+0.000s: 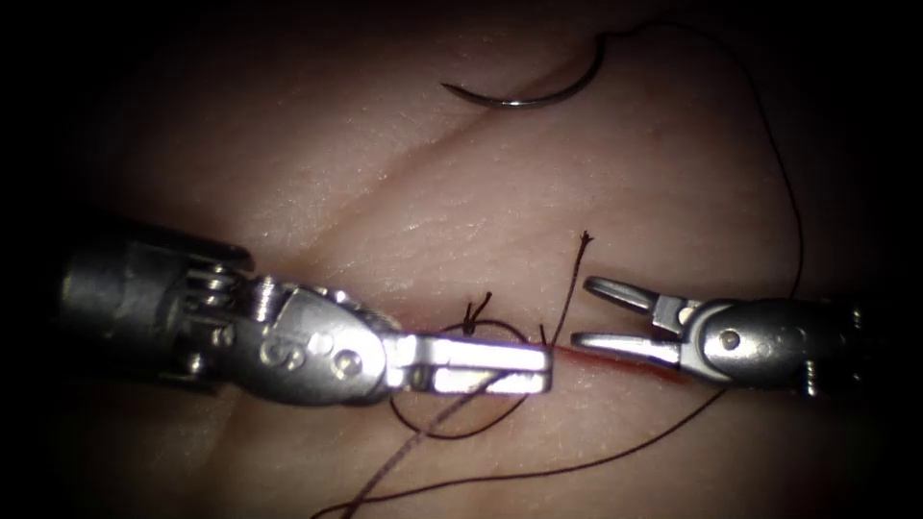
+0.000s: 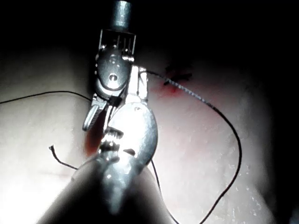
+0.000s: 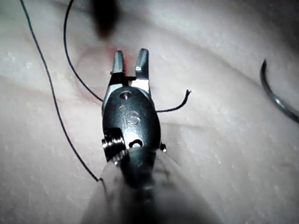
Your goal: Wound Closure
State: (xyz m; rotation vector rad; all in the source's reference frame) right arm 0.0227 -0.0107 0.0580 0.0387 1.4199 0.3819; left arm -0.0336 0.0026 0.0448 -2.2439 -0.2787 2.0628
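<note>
The curved needle (image 1: pixel 524 91) lies free on the tissue (image 1: pixel 288 173), far up from the cut, in neither tool. My left tool (image 1: pixel 548 368) lies flat over the cut (image 1: pixel 625 360) with its jaws shut, and a loop of thread (image 1: pixel 452 431) runs around them. I cannot tell whether they pinch the thread. A knot (image 1: pixel 476 312) sits just behind them. A short cut end of thread (image 1: pixel 583 240) rises between the tools. My right tool (image 1: pixel 582 311) stands open and holds nothing, right of the left tool's tip. In the right wrist view its jaws (image 3: pixel 130 60) gape beside the cut end (image 3: pixel 180 105).
The long thread (image 1: pixel 793 221) runs from the needle's tail down the right side, passes behind the right tool and trails off across the near tissue (image 1: pixel 577 466). Red fluid marks the cut under the right tool's jaws. The needle (image 3: pixel 275 98) also shows in the right wrist view.
</note>
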